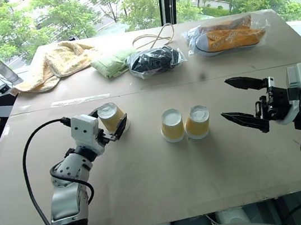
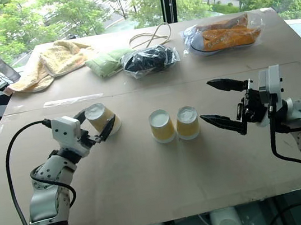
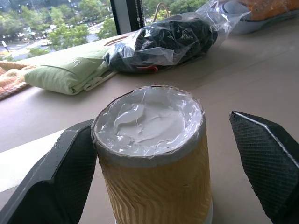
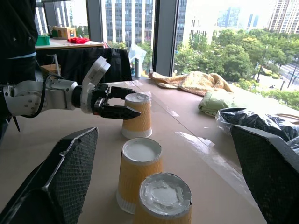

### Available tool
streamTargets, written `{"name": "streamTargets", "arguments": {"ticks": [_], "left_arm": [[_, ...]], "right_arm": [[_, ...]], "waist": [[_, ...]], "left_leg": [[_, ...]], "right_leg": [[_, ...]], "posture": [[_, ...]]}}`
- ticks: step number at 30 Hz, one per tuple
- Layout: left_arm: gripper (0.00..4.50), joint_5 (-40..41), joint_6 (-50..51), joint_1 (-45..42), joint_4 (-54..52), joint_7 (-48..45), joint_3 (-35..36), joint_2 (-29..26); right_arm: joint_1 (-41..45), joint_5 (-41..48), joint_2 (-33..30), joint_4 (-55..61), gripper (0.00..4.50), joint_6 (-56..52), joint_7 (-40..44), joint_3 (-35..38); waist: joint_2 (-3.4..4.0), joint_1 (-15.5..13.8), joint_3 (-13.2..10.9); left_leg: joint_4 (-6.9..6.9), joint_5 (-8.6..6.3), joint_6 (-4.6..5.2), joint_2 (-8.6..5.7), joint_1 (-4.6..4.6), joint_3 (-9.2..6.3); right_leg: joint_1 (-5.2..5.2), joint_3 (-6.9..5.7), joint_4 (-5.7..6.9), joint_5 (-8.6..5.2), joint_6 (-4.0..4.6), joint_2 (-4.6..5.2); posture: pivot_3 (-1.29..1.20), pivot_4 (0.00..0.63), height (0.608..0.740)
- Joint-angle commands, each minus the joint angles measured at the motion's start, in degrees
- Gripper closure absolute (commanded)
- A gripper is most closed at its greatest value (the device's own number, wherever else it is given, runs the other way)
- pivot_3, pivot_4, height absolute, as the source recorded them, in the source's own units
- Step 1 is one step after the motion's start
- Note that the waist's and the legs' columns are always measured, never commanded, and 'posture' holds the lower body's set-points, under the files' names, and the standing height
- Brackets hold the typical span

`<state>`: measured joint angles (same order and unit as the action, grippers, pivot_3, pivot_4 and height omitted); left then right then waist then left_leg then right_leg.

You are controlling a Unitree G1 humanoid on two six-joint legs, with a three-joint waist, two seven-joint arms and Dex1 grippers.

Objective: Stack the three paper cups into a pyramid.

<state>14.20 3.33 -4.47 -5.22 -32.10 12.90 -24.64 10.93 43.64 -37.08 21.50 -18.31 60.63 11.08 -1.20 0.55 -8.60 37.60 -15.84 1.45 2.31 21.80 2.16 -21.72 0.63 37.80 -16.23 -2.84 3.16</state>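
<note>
Yellow third cup (image 1: 111, 117), left of the paired cups (image 1: 184, 123), is straddled by spread left gripper (image 1: 110, 125) fingers, unpinched; right gripper (image 1: 244, 102) is held agape.

daylight floods in from the windows (image 1: 123, 3) behind the table (image 1: 148, 169), and the trees outside are bright, nearly washed out near the upper edge. the brown tabletop is evenly lit, with a pale sheen along its far half and on a strip of tape (image 1: 80, 100). shadows are soft and short: a faint one lies under the two paper cups (image 1: 185, 124) standing together. the plastic bags (image 1: 157, 60) catch small white glints. in the left wrist view the near cup (image 3: 154, 154) is sharp and the black fingers (image 3: 60, 182) at the frame's edge are fairly sharp too. in the right wrist view the sky is blown out white.
</note>
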Motion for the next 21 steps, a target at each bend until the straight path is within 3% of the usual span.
{"name": "streamTargets", "arguments": {"ticks": [1,2,5,8,14,21], "left_arm": [[0.00,-0.84,-1.59,-1.61,1.19,0.42,-0.52,-0.52],[0.00,-0.46,-1.68,-2.01,1.42,0.24,-0.60,-0.21],[0.80,1.62,-0.56,-2.61,1.10,-0.75,-0.63,0.44],[2.05,2.24,-0.32,-2.35,0.45,-1.75,-0.93,0.27],[2.13,2.82,-0.93,-5.13,-1.94,-1.62,-1.16,-0.49],[2.13,11.71,15.93,-18.53,-11.85,-7.55,-10.24,-1.50]], "right_arm": [[1.19,1.67,0.35,2.37,0.03,0.75,-0.31,1.14],[1.21,1.76,0.41,2.51,0.03,0.69,-0.32,1.08],[1.33,2.47,0.48,3.02,0.00,0.29,-0.28,1.01],[1.44,2.84,0.75,3.39,0.00,0.15,-0.37,0.66],[1.03,3.11,0.85,4.00,0.00,-0.21,-0.80,0.47],[-3.64,1.90,-1.01,1.99,0.00,2.01,0.99,4.93]], "waist": [[0.00,0.00,0.00],[0.00,-0.01,0.00],[0.00,-0.04,0.00],[0.00,-0.04,0.00],[0.00,-0.03,0.00],[-0.02,-1.39,-0.01]], "left_leg": [[0.00,0.00,0.00,0.00,-0.01,0.00],[0.00,0.00,0.00,0.00,-0.01,0.00],[0.00,0.00,0.00,-0.01,0.03,0.00],[0.00,0.00,0.00,-0.01,0.03,0.00],[0.00,0.00,0.00,-0.01,0.03,-0.04],[0.26,0.00,-0.01,-0.08,0.29,-0.29]], "right_leg": [[0.00,0.01,0.00,0.00,0.00,0.00],[0.01,0.00,0.00,0.00,0.00,0.01],[0.00,-0.02,-0.03,0.00,0.00,0.04],[0.00,-0.03,-0.03,0.00,0.00,0.07],[0.00,-0.06,-0.02,0.00,0.00,0.07],[0.02,-0.32,-0.07,0.00,-0.01,0.08]], "posture": [[0.00,0.150,0.740],[0.00,0.150,0.740],[0.00,0.150,0.740],[0.00,0.150,0.740],[0.00,0.150,0.740],[0.00,0.150,0.740]]}}
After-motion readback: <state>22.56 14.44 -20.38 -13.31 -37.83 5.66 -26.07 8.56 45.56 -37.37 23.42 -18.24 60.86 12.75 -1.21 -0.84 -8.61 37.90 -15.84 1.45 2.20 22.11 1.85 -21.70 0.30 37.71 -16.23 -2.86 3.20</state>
